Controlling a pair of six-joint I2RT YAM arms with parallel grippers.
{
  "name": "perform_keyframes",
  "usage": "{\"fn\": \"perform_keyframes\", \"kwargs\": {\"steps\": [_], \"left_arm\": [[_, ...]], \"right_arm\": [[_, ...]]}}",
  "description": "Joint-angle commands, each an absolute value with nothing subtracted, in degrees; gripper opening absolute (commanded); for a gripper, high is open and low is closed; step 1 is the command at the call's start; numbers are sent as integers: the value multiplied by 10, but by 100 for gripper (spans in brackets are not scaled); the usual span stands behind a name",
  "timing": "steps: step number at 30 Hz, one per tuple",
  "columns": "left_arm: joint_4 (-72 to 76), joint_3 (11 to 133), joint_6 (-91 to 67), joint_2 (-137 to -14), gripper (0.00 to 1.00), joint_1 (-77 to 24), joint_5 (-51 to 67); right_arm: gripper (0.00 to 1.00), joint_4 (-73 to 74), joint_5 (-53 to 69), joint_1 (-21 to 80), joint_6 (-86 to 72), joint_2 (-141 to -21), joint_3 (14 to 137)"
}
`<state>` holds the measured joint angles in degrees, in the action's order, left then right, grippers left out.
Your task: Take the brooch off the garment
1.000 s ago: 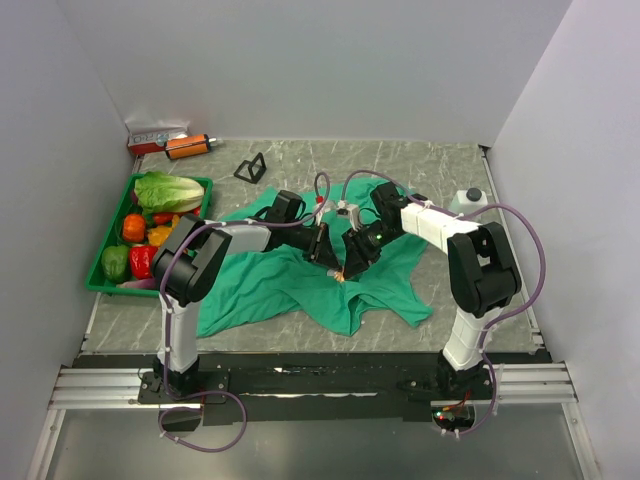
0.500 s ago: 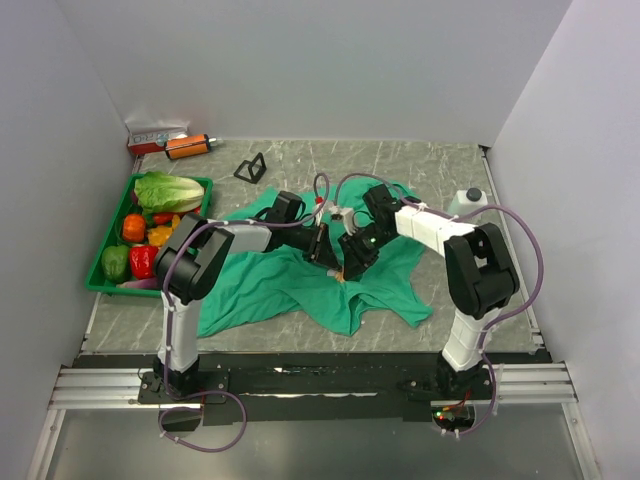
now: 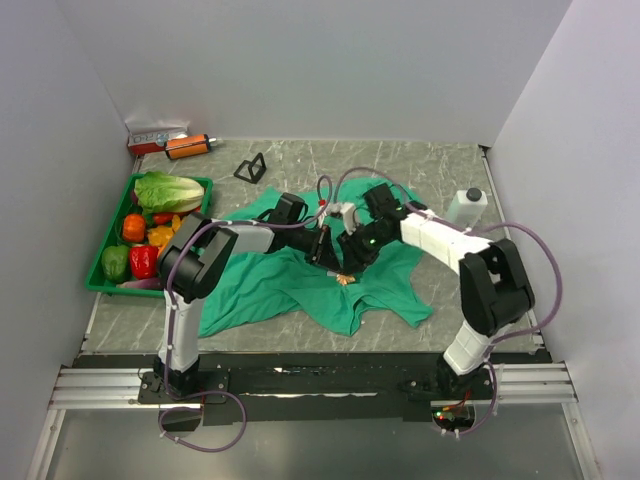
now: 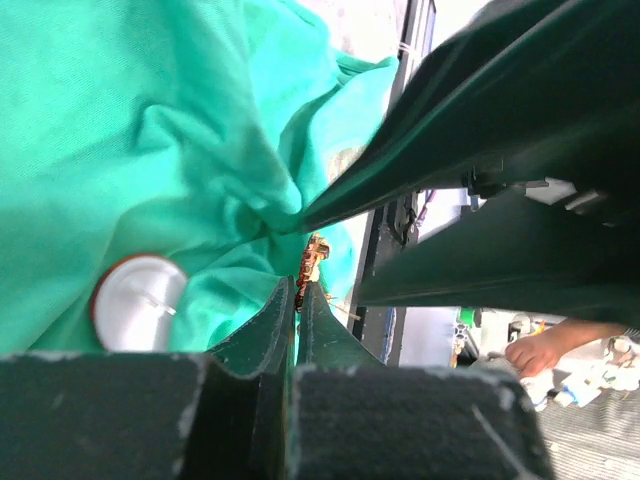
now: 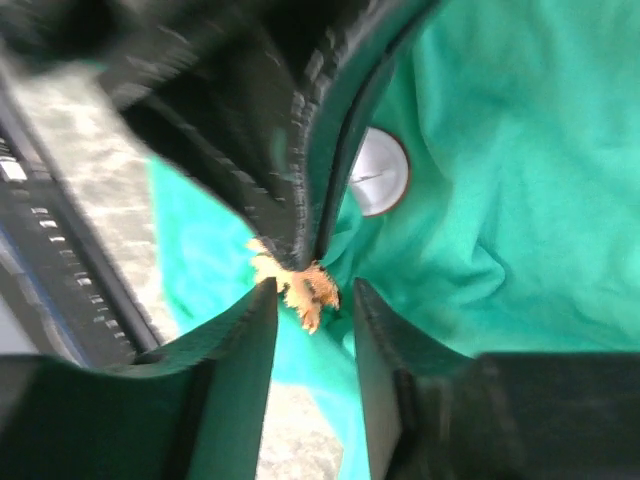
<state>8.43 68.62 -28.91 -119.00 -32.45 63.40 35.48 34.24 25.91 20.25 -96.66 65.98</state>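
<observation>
While L pincer (image 4: 297, 287) clamps brooch (image 5: 297, 282) on garment (image 3: 268, 285), R pincer (image 5: 312, 292) gapes astride it; long axis slants down-right.

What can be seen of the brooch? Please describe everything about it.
The brooch is tiny, orange-gold, with jagged star-like points, seemingly metal. It sits on a gathered fold of the teal garment. The left gripper has its jaws shut right at its edge; the right gripper has open jaws on either side of it.
</observation>
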Motion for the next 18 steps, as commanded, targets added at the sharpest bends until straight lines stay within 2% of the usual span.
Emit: {"fn": "perform_keyframes", "kwargs": {"steps": [1,9,13,18], "left_arm": [[90,709,-268,-1166,1,-332,662],[34,736,-217,-1163,1,-332,645],[-26,761,-157,-1155,1,-330,596],[-13,751,-160,-1133,1,-319,544]], "right_arm": [[47,393,434,209,229,-888,724],[47,409,417,196,258,-872,692],[47,400,380,197,250,-881,662],[46,384,344,197,244,-894,609]]}}
